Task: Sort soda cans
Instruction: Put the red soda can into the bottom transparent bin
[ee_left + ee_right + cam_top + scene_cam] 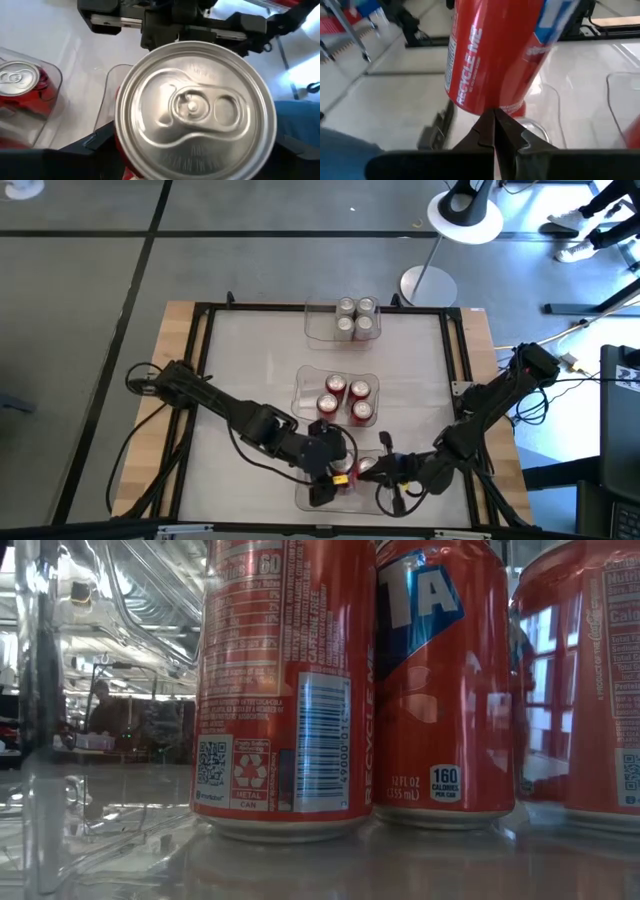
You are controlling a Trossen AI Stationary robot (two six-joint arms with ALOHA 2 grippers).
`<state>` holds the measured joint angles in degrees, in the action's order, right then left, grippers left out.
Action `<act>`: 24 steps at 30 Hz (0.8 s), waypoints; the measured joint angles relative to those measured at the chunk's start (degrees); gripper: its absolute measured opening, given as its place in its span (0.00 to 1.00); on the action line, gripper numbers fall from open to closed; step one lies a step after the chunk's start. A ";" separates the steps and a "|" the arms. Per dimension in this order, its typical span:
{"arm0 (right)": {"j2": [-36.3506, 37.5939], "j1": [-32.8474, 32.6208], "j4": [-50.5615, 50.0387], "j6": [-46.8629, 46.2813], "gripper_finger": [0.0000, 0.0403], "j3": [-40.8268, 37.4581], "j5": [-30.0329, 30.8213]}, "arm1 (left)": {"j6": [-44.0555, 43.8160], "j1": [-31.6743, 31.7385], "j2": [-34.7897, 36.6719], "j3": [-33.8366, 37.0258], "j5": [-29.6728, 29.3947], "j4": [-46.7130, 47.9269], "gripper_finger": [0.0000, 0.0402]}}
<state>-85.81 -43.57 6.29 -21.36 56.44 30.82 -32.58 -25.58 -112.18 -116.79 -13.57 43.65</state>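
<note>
The left gripper [330,470] grasps a round red soda can [195,112] with a shiny silver top, at the table's [250,350] near edge. The right gripper [494,131] is clenched tight, empty, just beside it.

Left tool [328,476] seemingly spread wide; right tool [494,120] pinched closed.
</note>
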 joint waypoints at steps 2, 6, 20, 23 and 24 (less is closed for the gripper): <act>0.30 -0.02 -2.20 0.57 0.00 -0.04 -0.06 | -0.06 -0.11 -0.72 0.00 -0.22 0.06 0.72; 5.05 -2.33 -9.73 -3.77 0.00 -0.06 0.08 | -1.20 -1.01 -0.91 0.38 -2.49 -0.45 0.72; 14.23 -18.86 -25.27 -19.60 0.00 0.05 11.06 | -0.25 -5.49 -10.57 1.97 -2.68 -8.95 0.72; 13.41 -20.16 -25.45 -20.91 0.00 0.05 13.85 | -0.49 -5.56 -13.48 1.97 -3.16 -11.58 0.72; 13.07 -20.57 -25.39 -20.95 0.00 0.05 14.64 | -0.56 -5.57 -14.36 1.97 -3.61 -11.84 0.72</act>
<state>-72.74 -64.15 -19.09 -42.31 56.49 45.46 -33.14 -31.16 -126.54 -114.83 -17.19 31.81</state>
